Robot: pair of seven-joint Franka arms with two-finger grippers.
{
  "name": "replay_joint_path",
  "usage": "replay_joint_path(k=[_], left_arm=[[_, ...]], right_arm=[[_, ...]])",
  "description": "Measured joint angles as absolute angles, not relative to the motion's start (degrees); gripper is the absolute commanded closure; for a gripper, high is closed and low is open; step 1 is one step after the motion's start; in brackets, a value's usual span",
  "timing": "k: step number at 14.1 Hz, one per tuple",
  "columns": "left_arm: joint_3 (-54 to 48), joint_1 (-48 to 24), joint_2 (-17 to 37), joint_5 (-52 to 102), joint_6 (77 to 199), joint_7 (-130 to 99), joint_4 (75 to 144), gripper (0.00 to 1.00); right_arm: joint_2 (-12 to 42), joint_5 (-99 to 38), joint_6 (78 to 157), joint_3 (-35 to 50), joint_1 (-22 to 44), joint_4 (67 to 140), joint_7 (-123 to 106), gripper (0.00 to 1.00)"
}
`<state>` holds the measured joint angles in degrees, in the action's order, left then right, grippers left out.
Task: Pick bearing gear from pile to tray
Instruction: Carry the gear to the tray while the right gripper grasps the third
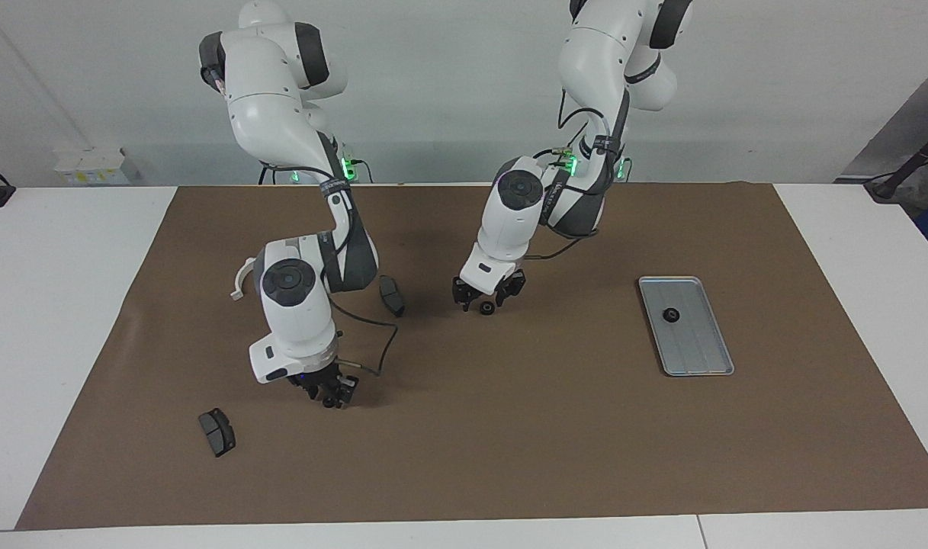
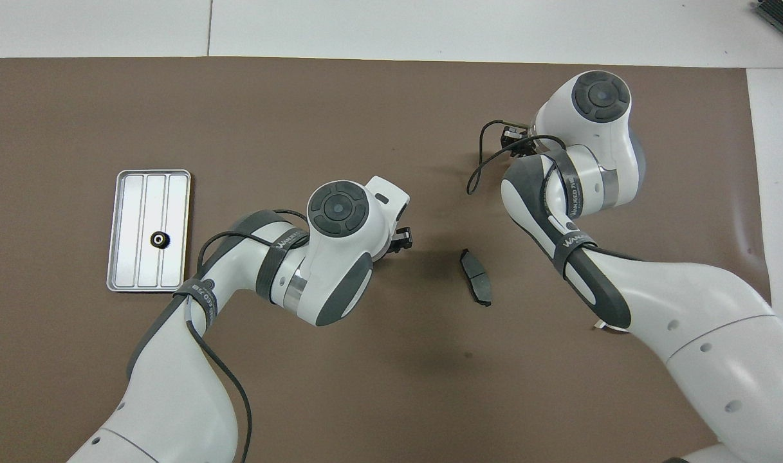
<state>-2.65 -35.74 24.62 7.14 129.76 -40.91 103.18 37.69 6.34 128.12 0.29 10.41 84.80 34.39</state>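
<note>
On the bench's brown paper mat (image 1: 509, 427), the right gripper (image 1: 332, 394) is low over a tiny black round gear (image 1: 329, 402), its jaws set about that gear; whether they already pinch it I cannot tell. The left gripper (image 1: 485, 296) is down at a second small black gear (image 1: 488, 308) near the middle of the mat, jaws spread to either side of it and apparently not yet gripping. The flat silver-grey rectangular metal tray (image 1: 700, 358) lies toward the left arm's end of the bench, with one black gear (image 1: 671, 315) already in it. Two dark grey curved pads (image 1: 217, 431) (image 1: 391, 295) and a white half-ring bracket (image 1: 239, 278) lie apart from both targets. To do the pick well, I judge each gripper should centre the gear between its jaws, close squarely so the round part does not squirt sideways, and lift straight up before travelling to the tray. The left arm's route is short; the right arm's carry crosses the mat, so the arms should go in turn.
</note>
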Motion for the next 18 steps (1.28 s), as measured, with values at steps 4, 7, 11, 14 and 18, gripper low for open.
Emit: replay_joint_path(k=[4, 7, 11, 14, 18], left_arm=[[-2.24, -35.74, 24.8, 7.02, 129.53, -40.92, 103.71, 0.27], [-1.89, -35.71, 24.79, 6.85, 129.52, -40.91, 105.16, 0.33], [-1.7, -35.66, 24.13, 6.62, 129.72, -40.92, 106.5, 0.48], [-1.55, -35.65, 23.68, 6.52, 129.71, -41.0, 106.97, 0.64], [-1.87, -35.75, 23.21, 6.51, 129.76, -41.31, 107.28, 0.83]], right_arm=[[37.95, 6.33, 128.23, 0.29, 10.42, 84.86, 34.39, 0.87], [37.95, 6.07, 128.25, 0.32, 10.55, 84.81, 34.5, 1.0], [37.67, 5.95, 128.25, 0.49, 11.71, 84.27, 36.31, 1.0], [36.05, 5.95, 127.49, 0.74, 11.93, 84.04, 36.39, 1.0], [30.94, 5.91, 122.35, 2.35, 12.19, 84.48, 36.39, 1.0]])
